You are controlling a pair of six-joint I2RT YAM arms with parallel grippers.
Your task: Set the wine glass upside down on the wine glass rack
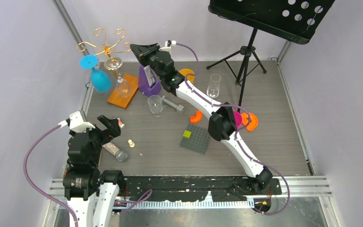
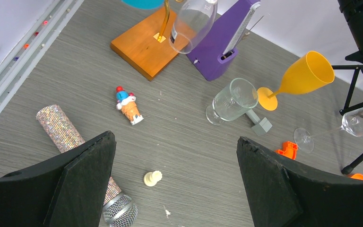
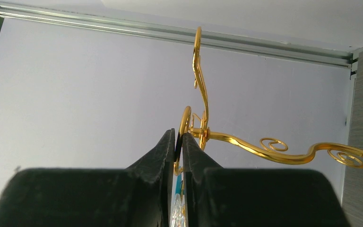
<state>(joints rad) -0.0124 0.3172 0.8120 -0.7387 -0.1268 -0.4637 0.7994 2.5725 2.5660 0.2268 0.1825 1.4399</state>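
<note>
Three pale lilac walls (image 1: 19,71) closed in the grey wood-grain bench (image 1: 274,142) I was working over. A black music stand (image 1: 269,16) stood well apart from the wine glass rack (image 1: 108,47), in the far corner opposite it. The rack stood on its orange base at the back of the bench, close to the wall. The clear wine glass (image 1: 122,85) hung upside down from the rack, foot up among the gold arms and bowl down near the base. A blue glass (image 1: 99,79) hung beside it on the rack's wall side. A purple metronome (image 1: 149,82) sat just beside the base.

My right fingers (image 3: 163,161) were up at the rack's scroll arms, almost together, with gold wire showing through the thin slit between them. I could not tell whether they gripped anything. My left fingers (image 2: 90,175) were spread wide and empty, well apart from the rack, above a glittery microphone (image 2: 64,135).
</note>
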